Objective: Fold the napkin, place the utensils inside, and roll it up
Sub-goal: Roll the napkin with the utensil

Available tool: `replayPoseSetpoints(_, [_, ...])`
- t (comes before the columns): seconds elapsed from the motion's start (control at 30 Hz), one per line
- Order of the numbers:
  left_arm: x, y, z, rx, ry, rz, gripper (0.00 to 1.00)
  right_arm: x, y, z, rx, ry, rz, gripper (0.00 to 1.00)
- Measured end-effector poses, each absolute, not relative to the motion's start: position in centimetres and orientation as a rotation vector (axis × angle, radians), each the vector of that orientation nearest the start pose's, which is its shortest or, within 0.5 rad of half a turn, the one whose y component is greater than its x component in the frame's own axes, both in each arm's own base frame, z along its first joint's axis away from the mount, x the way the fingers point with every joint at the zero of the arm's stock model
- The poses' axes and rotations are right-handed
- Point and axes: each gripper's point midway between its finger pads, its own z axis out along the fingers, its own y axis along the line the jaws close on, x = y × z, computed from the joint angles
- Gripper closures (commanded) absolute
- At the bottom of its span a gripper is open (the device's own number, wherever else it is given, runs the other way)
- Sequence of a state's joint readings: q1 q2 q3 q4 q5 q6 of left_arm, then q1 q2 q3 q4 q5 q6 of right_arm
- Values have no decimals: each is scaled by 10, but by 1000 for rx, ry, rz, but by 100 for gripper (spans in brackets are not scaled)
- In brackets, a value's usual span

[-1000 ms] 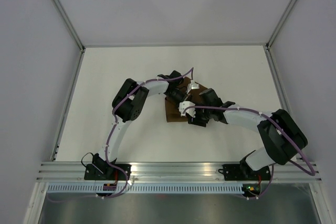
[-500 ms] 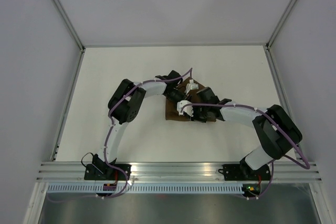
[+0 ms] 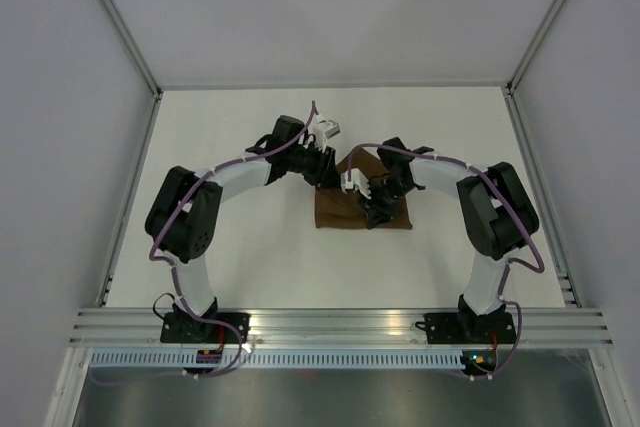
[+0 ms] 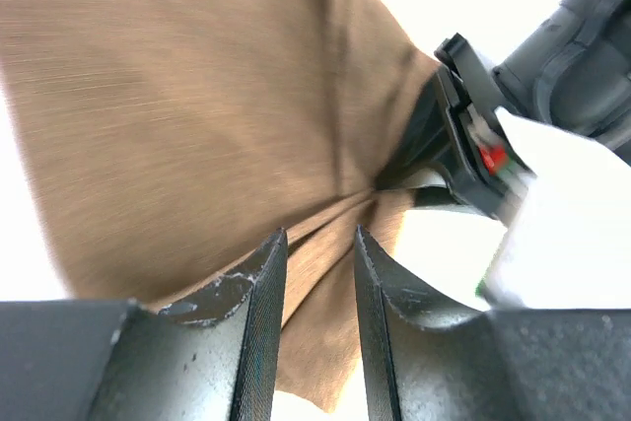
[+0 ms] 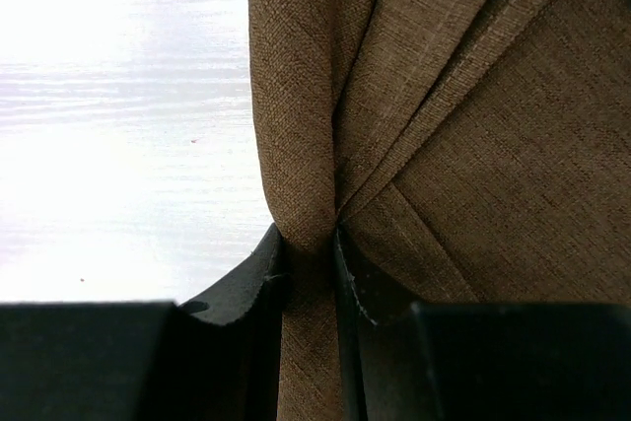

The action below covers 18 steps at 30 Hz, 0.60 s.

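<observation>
Napkin (image 3: 338,212), dark brown, lies on the white counter (image 3: 240,247), its near edge flat and its far part drawn up toward a point. Both arms reach in to it from opposite sides. Left gripper (image 3: 328,172) is at the napkin's far-left edge. The left wrist view shows its two dark fingers (image 4: 258,293) nearly together, with a pleat of cloth seen through the narrow slot between them, but it is above the napkin, not holding it. Creases fan out from that pleat across the broad brown sheet (image 4: 177,96) above. Right gripper (image 3: 375,212) is over the napkin's near-middle part, to the right of the left one. In the right wrist view it (image 5: 311,253) is clamped tight on a bunched vertical fold, with the fabric squeezed thin between the fingers (image 5: 246,283). Folds slant away from that pinch up and to the right (image 5: 473,145). Bare counter shows bright to the left of the fold. In the left wrist view the right gripper's black tip touches the napkin just beyond the left fingers, where the creases meet.
</observation>
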State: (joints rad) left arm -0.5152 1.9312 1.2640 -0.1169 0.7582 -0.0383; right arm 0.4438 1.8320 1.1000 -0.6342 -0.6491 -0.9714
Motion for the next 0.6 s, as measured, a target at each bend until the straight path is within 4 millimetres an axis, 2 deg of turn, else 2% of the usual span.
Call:
replayPoseSetpoints(0.13, [347, -308, 109, 790, 2107, -1012, 62, 270, 213, 15, -1805, 2028, 961, 82])
replayPoseSetpoints(0.33, [333, -289, 146, 687, 1926, -839, 62, 271, 212, 15, -1765, 2124, 1160, 82])
replayPoseSetpoints(0.47, [305, -295, 152, 718, 1826, -723, 60, 271, 213, 14, -1731, 2200, 1267, 82])
replayPoseSetpoints(0.6, [269, -319, 141, 879, 1732, -588, 59, 268, 214, 15, -1685, 2274, 1370, 82])
